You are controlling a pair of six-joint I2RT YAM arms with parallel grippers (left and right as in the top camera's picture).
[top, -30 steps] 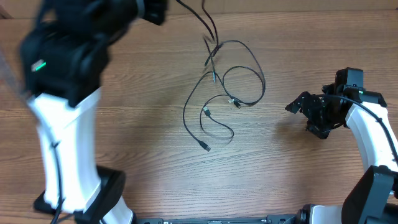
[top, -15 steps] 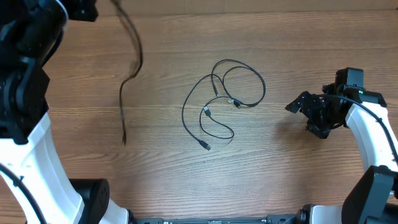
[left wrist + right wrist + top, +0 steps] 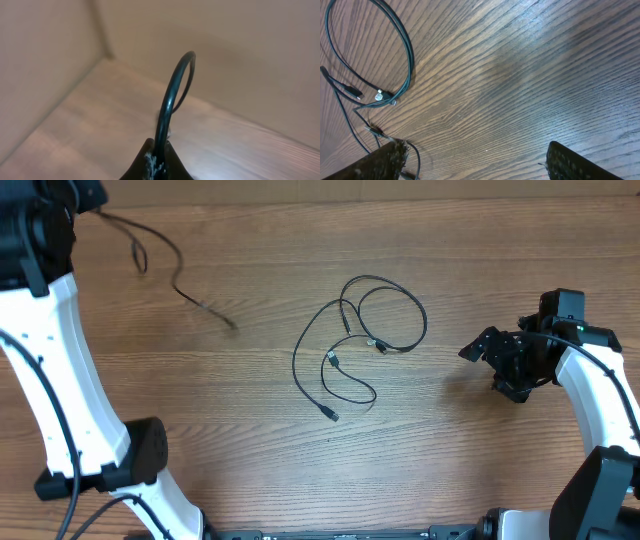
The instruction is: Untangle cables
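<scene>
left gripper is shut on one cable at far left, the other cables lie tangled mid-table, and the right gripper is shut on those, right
No: the right gripper is open and holds nothing, apart from the tangled cables, as the right wrist view shows. The rest stands.

No words, labels, brand marks, numbers or signs can be read in any of the three views.
</scene>
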